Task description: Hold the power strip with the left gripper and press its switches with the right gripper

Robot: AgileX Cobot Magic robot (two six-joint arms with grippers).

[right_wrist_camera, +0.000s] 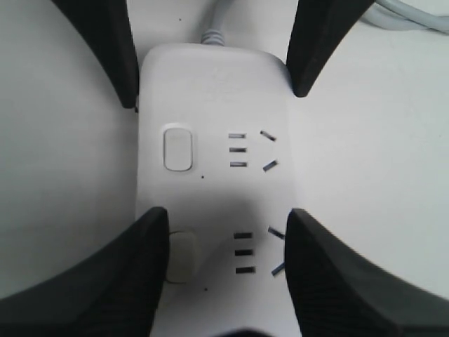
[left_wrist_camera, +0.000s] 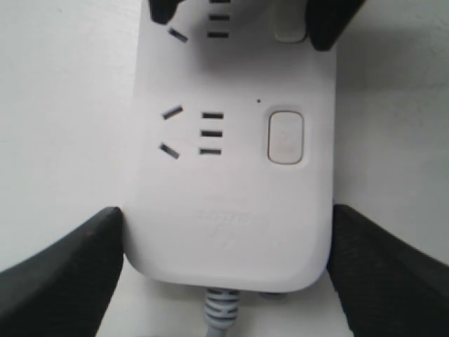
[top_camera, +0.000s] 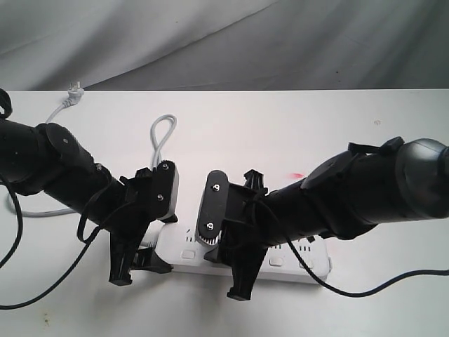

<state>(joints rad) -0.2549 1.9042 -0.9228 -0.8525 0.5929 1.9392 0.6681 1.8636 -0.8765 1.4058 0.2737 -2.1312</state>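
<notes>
White table (top_camera: 280, 119) before a grey cloth (top_camera: 210, 42) — the power strip (top_camera: 309, 261) lies flat on it, low in the exterior view. My left gripper (left_wrist_camera: 228, 217) is clamped across the cord end, one finger on each long side. My right gripper (right_wrist_camera: 226, 217) hangs spread over the strip; one finger overlaps the second switch (right_wrist_camera: 184, 256) — I cannot tell whether it makes contact.

Faint embossed marking (left_wrist_camera: 223, 219) on power strip (left_wrist_camera: 231, 175), unreadable; no other text.
</notes>
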